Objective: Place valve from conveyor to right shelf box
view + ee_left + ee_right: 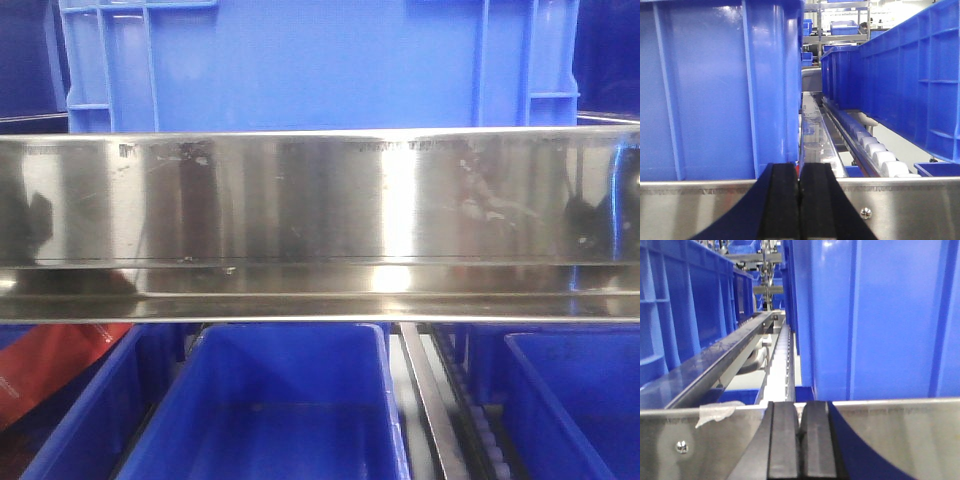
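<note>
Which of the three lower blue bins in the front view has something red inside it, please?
The lower-left bin holds a red item, partly hidden under the steel rail. The middle bin and right bin show only bare blue interiors.

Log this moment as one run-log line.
left gripper: shut, empty | right gripper: shut, empty | valve: not in view | facing: blue bins, steel rail

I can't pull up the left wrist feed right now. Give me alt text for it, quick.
The left gripper sits shut at bottom centre, its black fingers pressed together with nothing between them, in front of a steel shelf rail. A large blue crate fills the left side, another blue crate runs along the right, and white rollers recede between them. No valve shows.
</note>
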